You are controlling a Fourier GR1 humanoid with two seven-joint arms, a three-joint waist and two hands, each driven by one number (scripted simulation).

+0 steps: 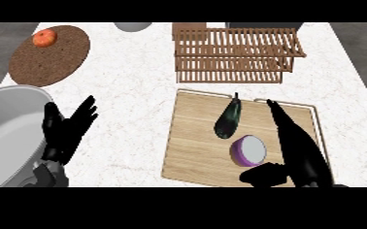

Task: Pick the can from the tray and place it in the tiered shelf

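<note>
Purple can (248, 151) lies on its side at the wooden tray's (193, 140) 5 o'clock, right hand (295, 145) just at its 3 o'clock, fingers straight, holding nothing: should wrap the body, clear the eggplant (228, 119), lift toward the 12 o'clock tiered shelf (233, 53).

The left hand (66, 128) shows at about eight o'clock, open, palm up, fingers spread and pointing toward one o'clock, its wrist at the lower edge. The right hand (297, 145) sits at about four o'clock, fingers straight and together, pointing toward eleven o'clock, thumb jutting toward nine.
</note>
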